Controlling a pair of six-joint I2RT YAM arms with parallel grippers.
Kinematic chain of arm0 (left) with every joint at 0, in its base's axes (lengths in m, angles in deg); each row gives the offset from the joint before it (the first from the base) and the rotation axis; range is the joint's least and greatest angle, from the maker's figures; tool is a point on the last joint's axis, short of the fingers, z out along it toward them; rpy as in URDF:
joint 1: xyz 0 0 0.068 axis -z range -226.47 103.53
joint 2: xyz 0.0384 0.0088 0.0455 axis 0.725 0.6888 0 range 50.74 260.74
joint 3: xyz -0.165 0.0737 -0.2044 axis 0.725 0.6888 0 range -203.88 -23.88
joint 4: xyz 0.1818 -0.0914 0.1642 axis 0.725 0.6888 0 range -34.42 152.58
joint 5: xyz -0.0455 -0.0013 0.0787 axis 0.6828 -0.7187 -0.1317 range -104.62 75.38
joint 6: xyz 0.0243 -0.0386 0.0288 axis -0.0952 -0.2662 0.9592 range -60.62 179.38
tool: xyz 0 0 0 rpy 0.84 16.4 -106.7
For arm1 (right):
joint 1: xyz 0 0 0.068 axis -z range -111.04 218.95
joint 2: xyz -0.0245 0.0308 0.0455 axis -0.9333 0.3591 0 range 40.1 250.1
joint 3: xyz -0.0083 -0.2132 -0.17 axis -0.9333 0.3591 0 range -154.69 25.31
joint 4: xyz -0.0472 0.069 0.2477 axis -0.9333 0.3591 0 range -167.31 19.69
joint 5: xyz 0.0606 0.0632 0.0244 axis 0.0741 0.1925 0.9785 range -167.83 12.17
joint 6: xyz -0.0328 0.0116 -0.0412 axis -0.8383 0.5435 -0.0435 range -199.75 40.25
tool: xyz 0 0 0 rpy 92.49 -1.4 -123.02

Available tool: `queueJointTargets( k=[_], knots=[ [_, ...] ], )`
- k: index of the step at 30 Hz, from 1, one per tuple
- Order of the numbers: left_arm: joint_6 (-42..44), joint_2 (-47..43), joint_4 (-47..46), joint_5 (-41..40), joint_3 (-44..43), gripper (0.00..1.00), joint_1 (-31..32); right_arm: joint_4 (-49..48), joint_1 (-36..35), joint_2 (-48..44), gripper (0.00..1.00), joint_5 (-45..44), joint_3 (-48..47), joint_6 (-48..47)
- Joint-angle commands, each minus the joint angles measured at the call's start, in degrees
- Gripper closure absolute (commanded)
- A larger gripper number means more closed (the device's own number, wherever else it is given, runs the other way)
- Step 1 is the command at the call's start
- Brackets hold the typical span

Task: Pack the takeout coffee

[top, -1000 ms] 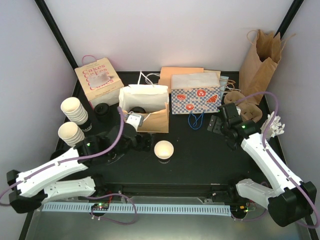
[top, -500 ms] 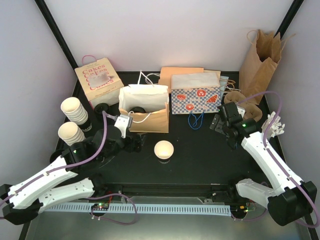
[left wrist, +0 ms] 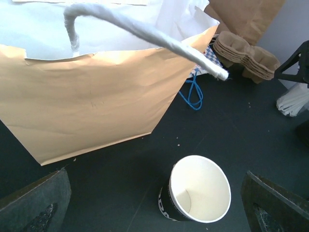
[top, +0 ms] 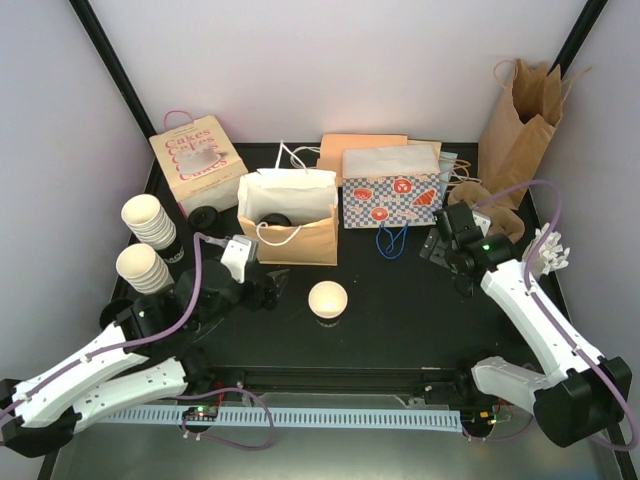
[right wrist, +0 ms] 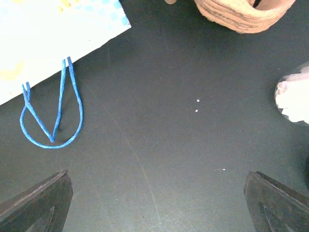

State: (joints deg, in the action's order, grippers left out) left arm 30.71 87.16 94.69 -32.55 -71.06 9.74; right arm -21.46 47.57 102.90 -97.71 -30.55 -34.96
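The takeout coffee (top: 277, 219) shows only as a round black lid in the mouth of the kraft bag (top: 305, 243), upper centre of the overhead view. The bag's walls hide the cup body, so I judge it already packed rather than see it so. Nearest the arm bases, left of centre, the left gripper (top: 272, 290) hangs low over the table (top: 400, 310) with its jaws spread wide and nothing between them. Just to its right a lidless cup (top: 328, 300) stands upright, apart from the fingers; it looks like a spare, not the thing to be packed. At right of centre the right gripper (top: 437, 240) is likewise spread and empty, above bare table beside the blue handles of the checked bag (top: 390, 200). Behind the left gripper the kraft bag stands upright with its mouth open, likely so that a cup can go in from above. The coffee lies just beyond the left gripper, behind the bag's front wall, and well left of the right gripper, past the checked bag.
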Motion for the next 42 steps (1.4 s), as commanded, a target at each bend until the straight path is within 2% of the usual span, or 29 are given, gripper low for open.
queueJointTargets(
  k=[1,8,14,16,19,24,28,31,36,42],
  knots=[
    [0.91,1.8,-2.01,0.49,-0.43,0.01,-0.39,1.41,0.2,0.42,0.0,-3.41,-2.55,2.07],
    [1.9,0.95,-2.34,-0.27,-0.4,0.01,-0.39,6.37,0.2,0.98,0.0,-7.43,-5.68,5.78],
    [1.05,0.06,-2.87,-0.02,-0.36,0.01,-0.39,5.93,0.18,3.15,0.0,-9.64,-7.42,1.41],
    [1.49,0.45,-2.84,0.08,-0.65,0.01,-0.39,8.21,0.27,3.87,0.0,-10.3,-7.95,3.93],
    [2.44,0.83,-2.78,0.07,-0.99,0.01,-0.41,10.46,1.21,4.22,0.08,-10.19,-9.03,7.17],
    [2.66,1.43,-1.04,0.3,-2.24,0.01,-0.48,14.5,9.48,1.29,0.08,-11.04,-8.41,12.7],
    [3.04,1.78,-0.16,1.43,-2.2,0.01,-0.57,14.76,18.73,-2.97,0.04,-8.93,-6.36,12.07],
    [3.57,2.02,-0.14,2.42,-2.01,0.01,-0.65,14.77,22.62,-7.77,0.04,-8.14,-4.84,12.21],
    [4.08,2.12,-0.03,4.03,-1.36,0.01,-0.66,15.94,23.93,-9.08,0.06,-3.44,-2.48,11.88],
    [4.69,1.64,-0.77,6.97,-0.16,0.01,-0.7,17.74,24.05,-10.94,0.06,-5.1,2.06,15.26]
  ],
)
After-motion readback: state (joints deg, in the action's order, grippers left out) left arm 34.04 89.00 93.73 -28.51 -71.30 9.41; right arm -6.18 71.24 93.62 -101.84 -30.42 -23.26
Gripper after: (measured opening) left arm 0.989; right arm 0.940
